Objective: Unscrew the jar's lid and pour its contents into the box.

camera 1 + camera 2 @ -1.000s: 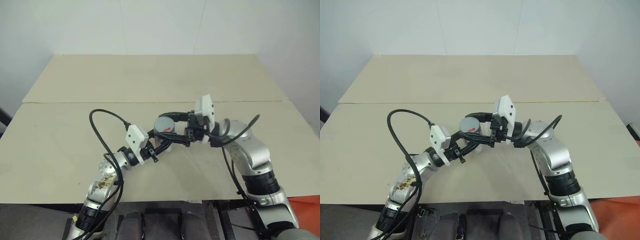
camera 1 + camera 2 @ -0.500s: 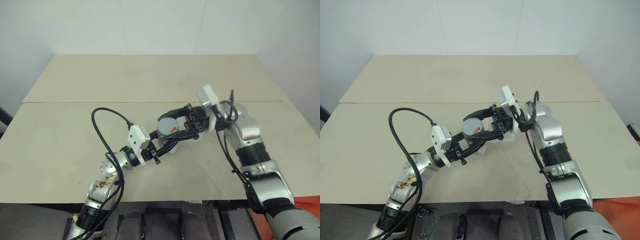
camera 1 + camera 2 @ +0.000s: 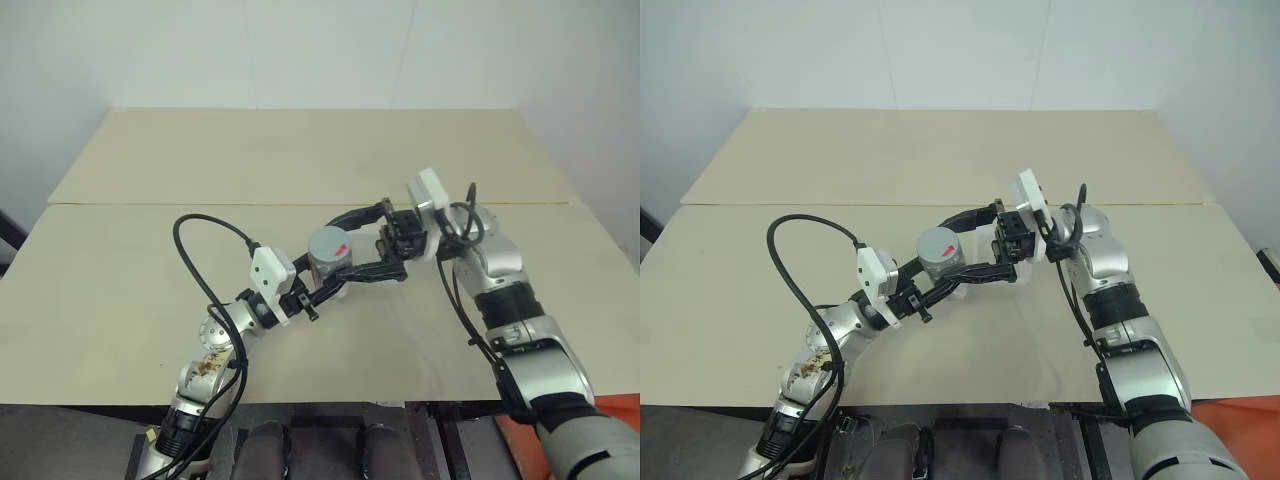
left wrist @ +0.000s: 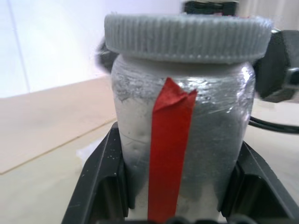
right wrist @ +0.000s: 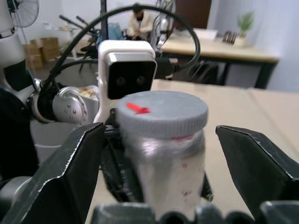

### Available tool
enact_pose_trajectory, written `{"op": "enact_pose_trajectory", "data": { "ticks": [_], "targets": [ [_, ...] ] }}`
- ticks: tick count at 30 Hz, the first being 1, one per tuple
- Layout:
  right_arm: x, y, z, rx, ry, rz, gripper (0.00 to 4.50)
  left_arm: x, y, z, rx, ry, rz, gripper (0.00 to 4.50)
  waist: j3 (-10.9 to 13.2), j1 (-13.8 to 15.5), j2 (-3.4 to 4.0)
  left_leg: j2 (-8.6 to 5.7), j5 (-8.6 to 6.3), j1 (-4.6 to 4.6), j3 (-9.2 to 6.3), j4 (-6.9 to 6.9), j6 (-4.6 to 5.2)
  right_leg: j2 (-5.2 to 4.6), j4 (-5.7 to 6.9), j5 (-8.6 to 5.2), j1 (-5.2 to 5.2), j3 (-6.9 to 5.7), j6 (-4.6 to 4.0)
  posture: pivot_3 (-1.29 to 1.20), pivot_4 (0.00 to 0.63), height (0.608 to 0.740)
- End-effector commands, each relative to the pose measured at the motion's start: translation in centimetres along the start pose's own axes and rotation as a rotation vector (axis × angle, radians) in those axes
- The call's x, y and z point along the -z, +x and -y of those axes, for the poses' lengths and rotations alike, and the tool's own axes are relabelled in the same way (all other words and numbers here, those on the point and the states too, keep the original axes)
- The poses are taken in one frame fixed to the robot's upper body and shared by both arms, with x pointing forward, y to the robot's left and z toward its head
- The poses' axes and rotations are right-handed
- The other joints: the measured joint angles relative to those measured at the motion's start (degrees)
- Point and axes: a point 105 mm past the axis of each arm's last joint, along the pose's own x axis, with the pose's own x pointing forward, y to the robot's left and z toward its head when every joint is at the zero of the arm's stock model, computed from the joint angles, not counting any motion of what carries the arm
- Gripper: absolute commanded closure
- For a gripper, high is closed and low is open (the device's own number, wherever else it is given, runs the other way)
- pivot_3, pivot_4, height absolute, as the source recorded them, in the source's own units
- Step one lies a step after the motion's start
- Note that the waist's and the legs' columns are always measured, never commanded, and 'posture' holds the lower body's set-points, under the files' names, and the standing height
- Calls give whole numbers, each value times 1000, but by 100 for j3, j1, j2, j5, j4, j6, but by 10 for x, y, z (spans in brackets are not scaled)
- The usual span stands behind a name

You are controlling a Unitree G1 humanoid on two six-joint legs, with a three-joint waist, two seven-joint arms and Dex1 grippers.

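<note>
A small silvery-grey jar [image 4: 182, 140], upright, with a red stripe of tape running down its side. Squeezed tight at its lower half between the two black fingers [image 4: 100, 182] of the left gripper [image 3: 335, 284], one finger on each side, both touching. Held up in the air, off the worktop [image 3: 120, 290], not resting on anything else. On top of the jar, a round grey lid [image 5: 161, 114] with ridges all round its edge and a little red mark on its flat top. Lid sitting flat on the jar, a bit wider than the jar's body. Reaching in from the far side of the left gripper, the right gripper [image 5: 161, 140], spread very wide. One of its black fingers [image 5: 70, 168] on each side of the lid, with a clear gap on both sides, so touching neither the lid nor the jar and holding nothing. Just behind the jar from the right gripper's side, the white camera block [image 5: 128, 70] on the left wrist. A black cable [image 3: 200, 235] looping up from the left arm. Under both grippers, the pale worktop, with a straight seam [image 3: 150, 205] across it further back. Beyond that, a white wall [image 3: 320, 50]. Far behind the left arm in the right wrist view, a person [image 5: 139, 21] sitting near another long desk [image 5: 219, 53].
</note>
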Motion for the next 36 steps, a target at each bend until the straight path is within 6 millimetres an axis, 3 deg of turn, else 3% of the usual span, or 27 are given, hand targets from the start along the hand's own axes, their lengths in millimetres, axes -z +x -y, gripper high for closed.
{"op": "enact_pose_trajectory", "data": {
  "ticks": [1,10,18,23,30,36],
  "targets": [
    [-19,-3,1,103,-138,-7,35,-8,4,-3,-11,47,33,2568,0,10,0,0,0,0,0,0,0,0,1,0,0,0,0,0,150,740],
    [-32,7,3,431,-276,-59,35,-6,9,-15,-73,80,36,2568,0,32,0,-1,0,-5,5,-1,-1,0,4,0,-13,7,-1,0,150,740],
    [-35,29,-16,567,-257,-47,35,-3,9,-22,-117,106,21,2568,0,67,0,-2,0,-8,9,2,0,0,7,1,-16,9,0,0,150,740],
    [-32,35,-7,685,-211,-36,35,-3,8,-22,-121,107,20,2568,0,57,0,-1,0,-6,9,1,0,2,9,0,-17,9,0,0,150,740],
    [-23,35,1,748,-165,-65,35,-3,7,-21,-131,104,19,2568,0,64,0,-3,1,-10,11,2,0,2,7,1,-18,9,0,0,150,740],
    [-18,43,-4,701,-166,-86,35,-3,7,-23,-138,109,19,2568,0,52,0,-3,0,-10,11,2,0,2,6,0,-19,9,0,0,150,740]
  ]
}}
